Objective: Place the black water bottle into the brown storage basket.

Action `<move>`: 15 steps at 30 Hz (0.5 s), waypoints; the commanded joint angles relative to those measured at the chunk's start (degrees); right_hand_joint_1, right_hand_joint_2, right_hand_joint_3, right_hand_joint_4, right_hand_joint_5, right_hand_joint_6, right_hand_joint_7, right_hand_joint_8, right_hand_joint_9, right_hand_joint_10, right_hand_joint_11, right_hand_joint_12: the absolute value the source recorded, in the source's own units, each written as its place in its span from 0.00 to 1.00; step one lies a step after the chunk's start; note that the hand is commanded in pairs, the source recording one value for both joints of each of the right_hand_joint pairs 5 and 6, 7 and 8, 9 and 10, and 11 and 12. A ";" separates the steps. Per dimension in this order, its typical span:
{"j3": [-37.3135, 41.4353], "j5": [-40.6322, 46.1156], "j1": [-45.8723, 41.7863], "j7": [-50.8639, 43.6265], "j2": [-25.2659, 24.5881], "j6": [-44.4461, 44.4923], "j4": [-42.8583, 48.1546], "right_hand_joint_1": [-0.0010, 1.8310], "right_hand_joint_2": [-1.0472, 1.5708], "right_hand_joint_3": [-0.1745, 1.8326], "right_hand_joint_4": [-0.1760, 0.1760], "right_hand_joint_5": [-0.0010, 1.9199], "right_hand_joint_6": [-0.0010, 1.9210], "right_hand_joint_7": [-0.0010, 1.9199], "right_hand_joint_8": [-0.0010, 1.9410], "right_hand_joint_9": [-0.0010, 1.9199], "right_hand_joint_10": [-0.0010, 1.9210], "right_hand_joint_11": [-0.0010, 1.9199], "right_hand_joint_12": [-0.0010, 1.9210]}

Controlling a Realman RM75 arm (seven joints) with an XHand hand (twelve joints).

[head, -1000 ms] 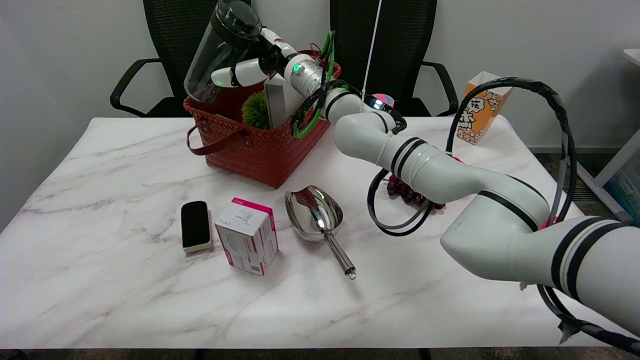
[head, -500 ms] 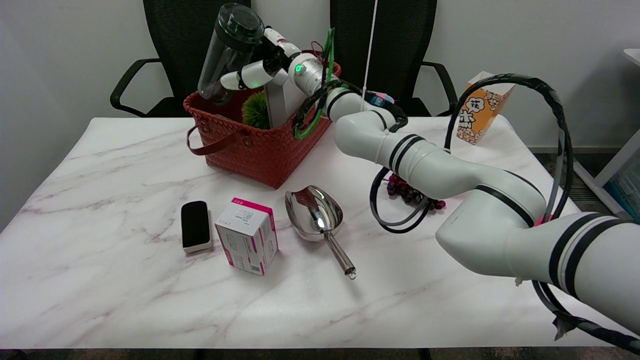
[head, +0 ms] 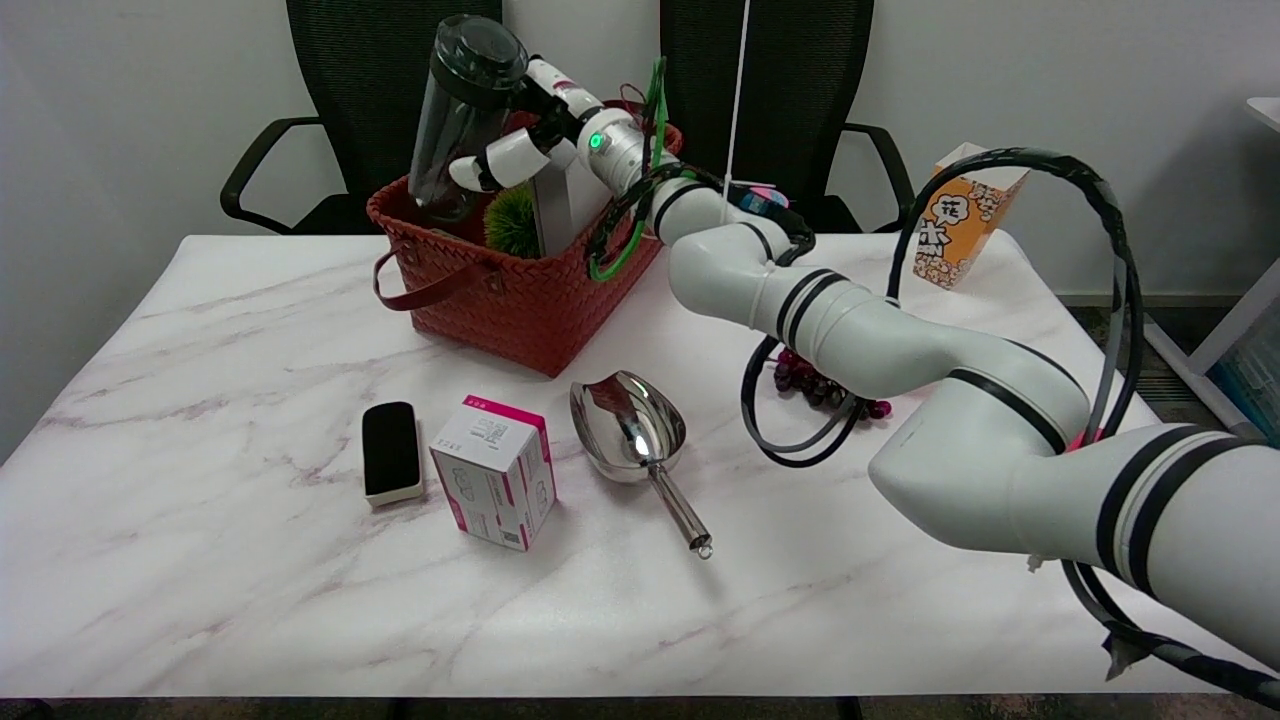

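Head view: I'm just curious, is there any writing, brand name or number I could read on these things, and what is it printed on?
"花": a large Chinese character on the orange and white popcorn box; the other print below it is too blurred to read.
Pink and white carton: it carries a small code patch and faint print, too small to read.
Black water bottle, brown storage basket, metal scoop: no readable text shows.

A white marble-patterned bench, veined in grey and pink, is seen from above its near side under even indoor light. Two black mesh-backed office chairs, one at the left and one at the right, are drawn up at its far edge. A plain pale wall is seen behind them, and dark flooring at the far right.
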 commanded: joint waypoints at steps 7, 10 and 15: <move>-0.26 -1.16 -0.24 -0.57 0.11 0.26 0.66 0.60 0.44 0.48 0.50 0.25 0.25 0.13 0.13 0.01 0.01 0.00 0.00; -0.26 -1.16 -0.24 -0.57 0.11 0.30 0.66 0.60 0.43 0.48 0.50 0.21 0.21 0.12 0.12 0.01 0.01 0.00 0.00; -0.01 -1.16 -0.28 -0.57 0.49 0.42 1.36 0.59 0.42 0.46 0.50 0.19 0.19 0.11 0.11 0.01 0.01 0.00 0.00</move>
